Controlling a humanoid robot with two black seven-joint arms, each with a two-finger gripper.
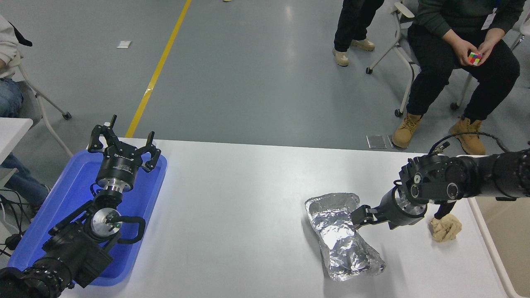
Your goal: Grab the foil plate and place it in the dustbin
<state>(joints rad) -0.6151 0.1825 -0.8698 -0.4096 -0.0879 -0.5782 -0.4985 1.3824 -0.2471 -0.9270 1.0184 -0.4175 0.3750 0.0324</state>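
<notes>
Far left edge: a person's pale sleeve (7,39) and jeans, seated on a chair beside a second white tabletop.

Lower left: the left arm reaches over a flat blue tray (62,198) that sits on the white table (232,215) at its left end. The left gripper (124,142) points away from the camera above the tray's far part, its fingers (96,136) spread wide apart with nothing between them.

Floor beyond the table: grey, with a yellow line (159,68) running diagonally toward the table's far edge.

Right of centre: the foil plate (341,238) lies on the table, shiny, wrinkled, pinched at the waist, its long axis running from the far left to the near right. Its far end is open and shows the inner floor; its near end looks crumpled.

The right arm comes in from the right edge, bent at the wrist, pointing left. The right gripper (359,216) is at the plate's right-hand wall near the waist, touching or overlapping the foil. Its fingertips are dark against the foil, and I cannot tell whether the jaws are apart or clamped on the wall.

Just behind the wrist, a small tan paper wad (445,229) rests on the table.

Lower right corner: the dustbin (490,244), only its pale rim and beige inside showing, set against the table's right edge.

Top right: a seated person holds a coloured cube (475,58); another person's legs stand beside.
</notes>
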